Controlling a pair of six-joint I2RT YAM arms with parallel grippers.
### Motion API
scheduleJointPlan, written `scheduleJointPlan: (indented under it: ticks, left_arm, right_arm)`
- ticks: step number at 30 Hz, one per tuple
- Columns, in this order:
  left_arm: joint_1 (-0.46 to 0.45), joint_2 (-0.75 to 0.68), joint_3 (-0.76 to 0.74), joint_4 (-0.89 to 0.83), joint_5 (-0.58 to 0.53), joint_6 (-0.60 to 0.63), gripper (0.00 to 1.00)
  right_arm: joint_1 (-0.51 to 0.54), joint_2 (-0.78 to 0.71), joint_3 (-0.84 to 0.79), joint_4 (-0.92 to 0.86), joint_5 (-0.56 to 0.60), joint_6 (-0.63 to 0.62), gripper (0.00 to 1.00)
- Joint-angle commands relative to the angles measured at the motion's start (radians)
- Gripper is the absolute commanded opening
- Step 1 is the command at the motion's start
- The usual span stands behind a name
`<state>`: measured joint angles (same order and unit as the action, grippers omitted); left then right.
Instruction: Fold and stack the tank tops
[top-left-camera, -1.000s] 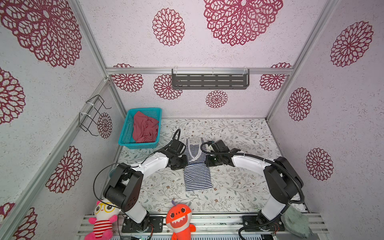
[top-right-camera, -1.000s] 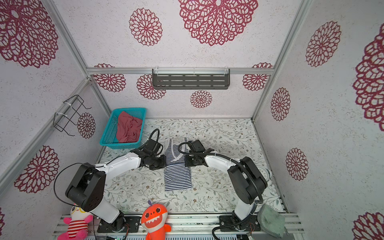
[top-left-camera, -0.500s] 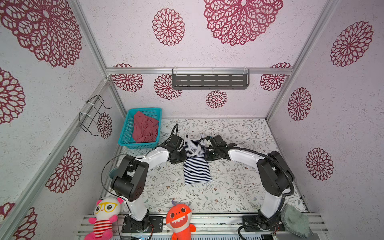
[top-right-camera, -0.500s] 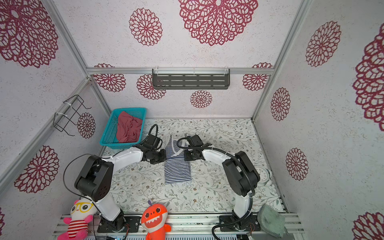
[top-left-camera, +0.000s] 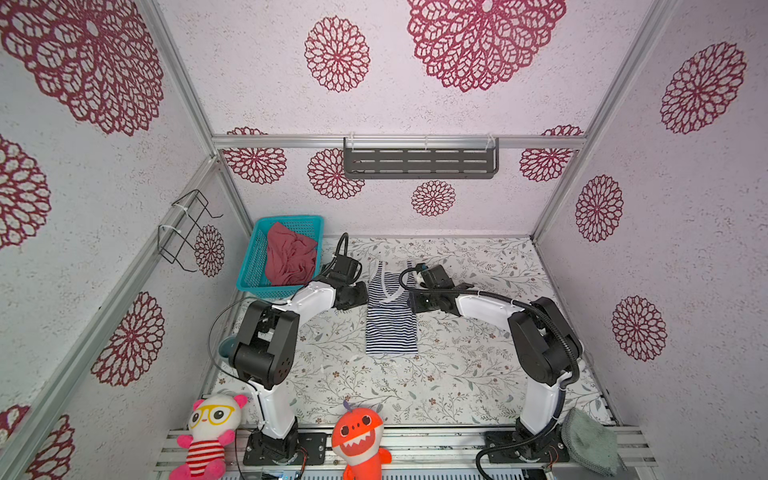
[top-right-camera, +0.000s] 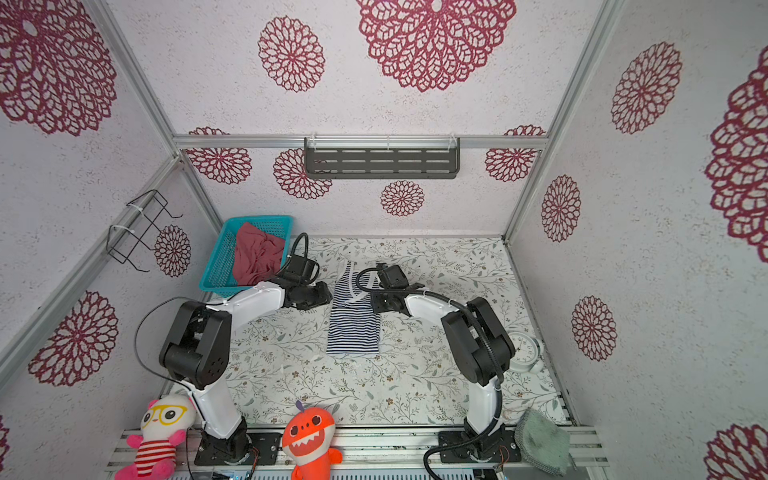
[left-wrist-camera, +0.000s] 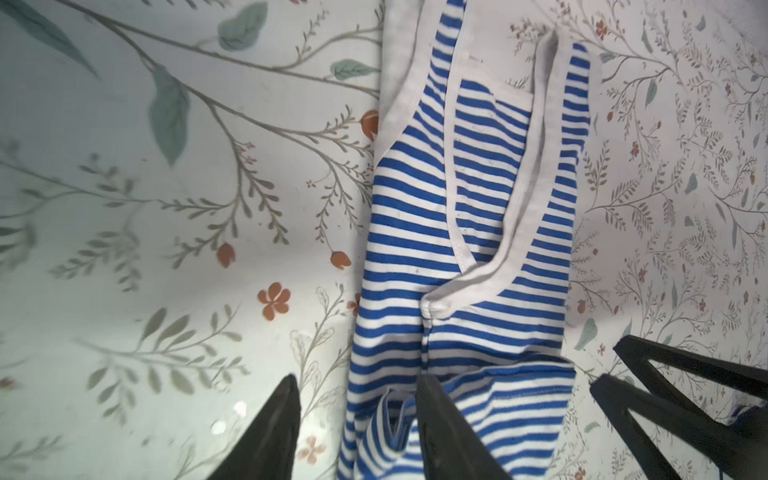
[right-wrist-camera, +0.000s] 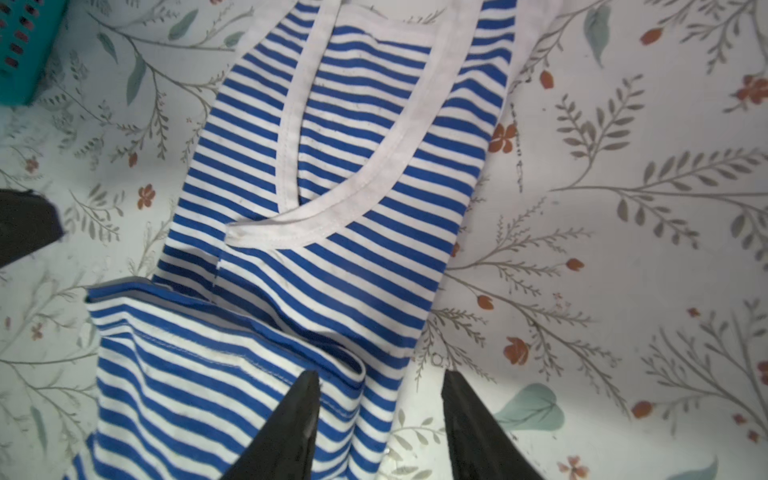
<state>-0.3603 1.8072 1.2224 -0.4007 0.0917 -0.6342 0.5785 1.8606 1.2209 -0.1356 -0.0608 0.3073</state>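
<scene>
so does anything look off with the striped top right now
Yes: the striped tank top is folded crooked. Its turned-up hem flap sticks out past the body's side edge, rumpled, not square.

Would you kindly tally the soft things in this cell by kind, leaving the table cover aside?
Tank tops: 2, the striped top and the red top.
Plush toys: 2, the pink toy and the orange toy.
Cloths: 1, the grey-green cloth.
Total: 5.
</scene>
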Motion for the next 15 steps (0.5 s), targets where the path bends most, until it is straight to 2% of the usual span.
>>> scheduleJointPlan:
  ticks: [1, 4, 6, 8, 11, 15]
  left_arm:
    - [-0.026, -0.109, -0.047, -0.024, -0.002, -0.044, 0.46]
    - [-0.089, -0.098, -0.127, 0.069, 0.053, -0.142, 0.42]
    - [-0.114, -0.071, -0.169, 0.135, 0.063, -0.192, 0.41]
    - [-0.119, -0.032, -0.189, 0.181, 0.083, -0.221, 0.4]
    - [-0.109, 0.009, -0.185, 0.195, 0.083, -0.204, 0.4]
    - [-0.049, 0.042, -0.112, 0.081, 0.087, -0.09, 0.4]
  right_arm:
    - [0.004, -0.104, -0.044, 0.026, -0.094, 0.077, 0.35]
    - [0.034, -0.098, -0.106, 0.117, -0.177, 0.19, 0.22]
    - [0.047, -0.081, -0.146, 0.18, -0.195, 0.248, 0.17]
    - [0.047, -0.053, -0.172, 0.228, -0.212, 0.283, 0.17]
    - [0.035, -0.012, -0.188, 0.249, -0.19, 0.287, 0.15]
    - [-0.007, -0.011, -0.208, 0.205, -0.095, 0.236, 0.15]
